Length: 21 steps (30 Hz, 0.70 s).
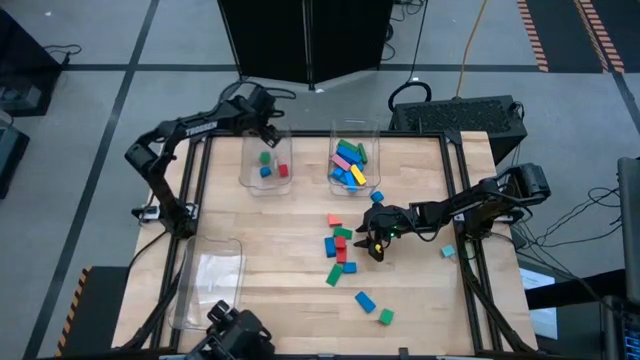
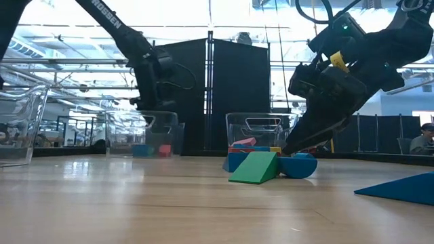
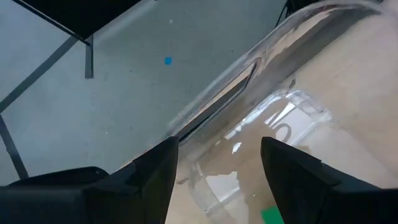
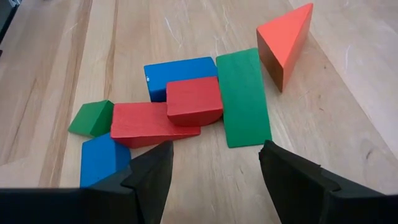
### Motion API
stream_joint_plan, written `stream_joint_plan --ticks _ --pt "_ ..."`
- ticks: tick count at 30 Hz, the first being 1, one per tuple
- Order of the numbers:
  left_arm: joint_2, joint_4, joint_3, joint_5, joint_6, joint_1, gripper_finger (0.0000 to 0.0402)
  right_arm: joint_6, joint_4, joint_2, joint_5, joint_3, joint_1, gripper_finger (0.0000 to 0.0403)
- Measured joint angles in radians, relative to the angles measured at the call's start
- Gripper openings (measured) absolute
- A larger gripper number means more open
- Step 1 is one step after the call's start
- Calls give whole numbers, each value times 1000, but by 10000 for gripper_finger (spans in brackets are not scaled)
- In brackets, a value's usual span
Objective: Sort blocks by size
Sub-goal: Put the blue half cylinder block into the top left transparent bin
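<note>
A cluster of blocks lies mid-table: an orange wedge [image 4: 285, 40], a long green block [image 4: 244, 96], two red blocks [image 4: 194, 99], blue blocks [image 4: 177, 71] and a green wedge [image 4: 91, 118]. My right gripper [image 1: 377, 245] [image 4: 214, 149] stands open just right of the cluster, tilted down, with nothing between its fingers. My left gripper [image 1: 268, 133] [image 3: 217, 146] hangs open and empty over the far rim of the far-left clear bin [image 1: 265, 170]. That bin holds a green, a blue and a red block. The far-middle bin [image 1: 352, 160] holds several blocks.
A third clear bin [image 1: 208, 280] stands at the near left. Loose blocks lie apart from the cluster: a blue [image 1: 365, 300] and a green [image 1: 386, 316] toward the near edge, a cyan [image 1: 448, 252] at the right, and a blue [image 1: 377, 197] just past my right gripper.
</note>
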Motion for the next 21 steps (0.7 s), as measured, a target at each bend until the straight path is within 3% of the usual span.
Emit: stream_joint_plan --ticks 10,21 --pt "33 -7 45 -9 -5 -22 233 -6 0 0 0 0 -2 233" --pt "15 -285 227 -88 -29 -101 232 -15 -6 0 8 0 -30 233"
